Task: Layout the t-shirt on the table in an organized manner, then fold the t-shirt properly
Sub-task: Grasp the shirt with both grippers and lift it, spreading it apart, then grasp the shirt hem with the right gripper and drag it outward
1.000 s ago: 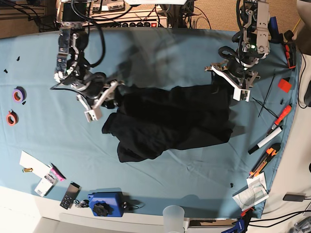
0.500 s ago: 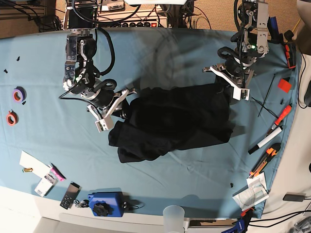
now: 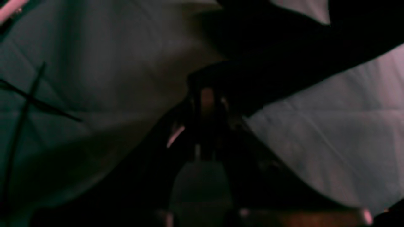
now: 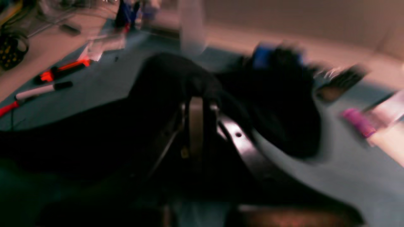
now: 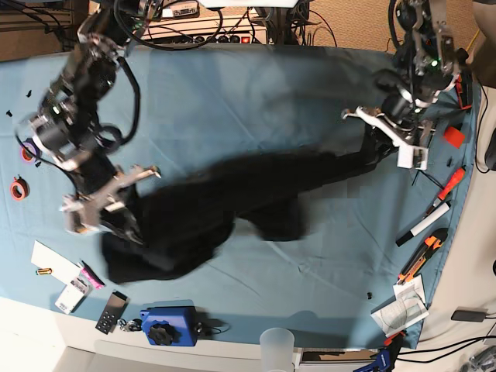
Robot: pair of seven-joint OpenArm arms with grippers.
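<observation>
Two hands grip opposite ends of black soft fabric t-shirt (image 5: 209, 205): right hand (image 5: 105, 209) near bench (image 5: 232, 93) front-left, left hand (image 5: 391, 138) far-right. Shirt stretches between them, long axis diagonal, middle held up above light blue bench cloth.

Right gripper (image 5: 116, 205) sits way out at 8 o'clock in the base view, jaws clamped on the t-shirt (image 5: 232, 201). Left gripper (image 5: 384, 139) is up at 2 o'clock, pinching the shirt's other end.
</observation>
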